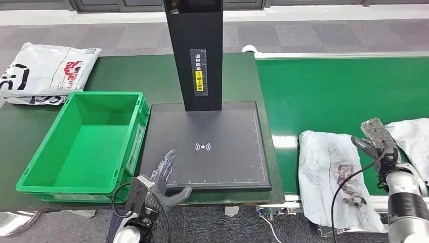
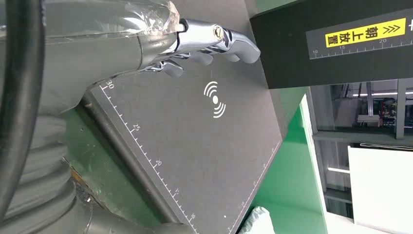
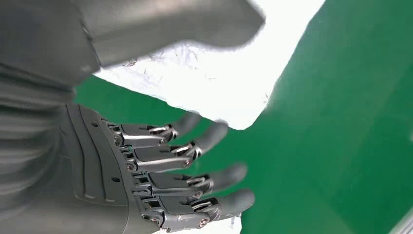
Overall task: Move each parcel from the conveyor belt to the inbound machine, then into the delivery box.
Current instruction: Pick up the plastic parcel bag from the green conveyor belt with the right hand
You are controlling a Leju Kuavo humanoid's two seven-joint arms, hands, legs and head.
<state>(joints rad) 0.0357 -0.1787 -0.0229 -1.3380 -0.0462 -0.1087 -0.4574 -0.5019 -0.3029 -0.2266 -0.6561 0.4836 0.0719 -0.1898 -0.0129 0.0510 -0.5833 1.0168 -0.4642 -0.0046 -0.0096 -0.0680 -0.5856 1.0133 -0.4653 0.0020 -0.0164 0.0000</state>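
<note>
On belt at my right, parcel (image 1: 338, 177) lies flat nr the edge; right hand (image 3: 160, 170) hovers just beside it, fingers spread, holding nothing (lining up for pickup, I'd judge). Left hand (image 1: 164, 174) waits spread-fingered over scanner plate (image 1: 227, 131); bin (image 1: 35, 167) beside.

Grey carpeted floor (image 1: 313, 35) with a faint tile pattern runs behind the dark green table (image 1: 146, 76). A pale skirting strip (image 1: 76, 17) lines the base of a dark wall panel along the far edge. More grey floor (image 1: 212, 225) shows below the table's near edge. Left wrist view catches what may be a glazed partition (image 2: 363, 105) with ceiling light strips beyond; blurry.
</note>
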